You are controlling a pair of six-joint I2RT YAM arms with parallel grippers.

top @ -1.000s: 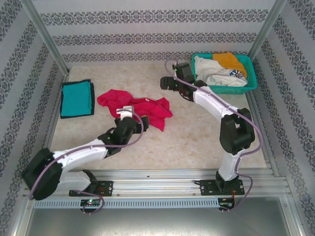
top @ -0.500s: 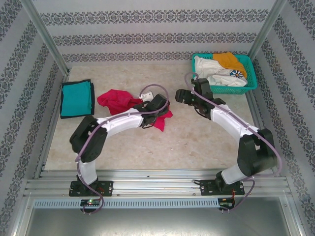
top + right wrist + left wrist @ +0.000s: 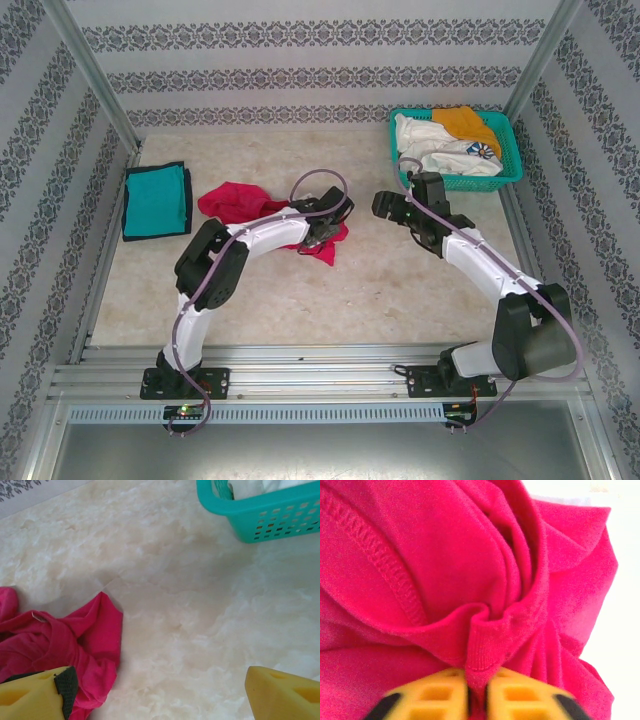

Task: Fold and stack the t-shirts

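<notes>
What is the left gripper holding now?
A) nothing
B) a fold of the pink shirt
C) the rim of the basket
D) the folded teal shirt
B: in the left wrist view, the left gripper is shut on a ribbed fold of the pink shirt.

We're in a robot lab test cell, not a home: silver aluminium rails point(image 3: 320, 375) w/ a white-and-black left robot arm point(image 3: 255, 238) & matching right robot arm point(image 3: 480, 265) bolted on, slim metal corner posts point(image 3: 90, 75), printed grey-patterned wall panels point(image 3: 320, 60) boxing in a beige marble-look tabletop point(image 3: 400, 290).
</notes>
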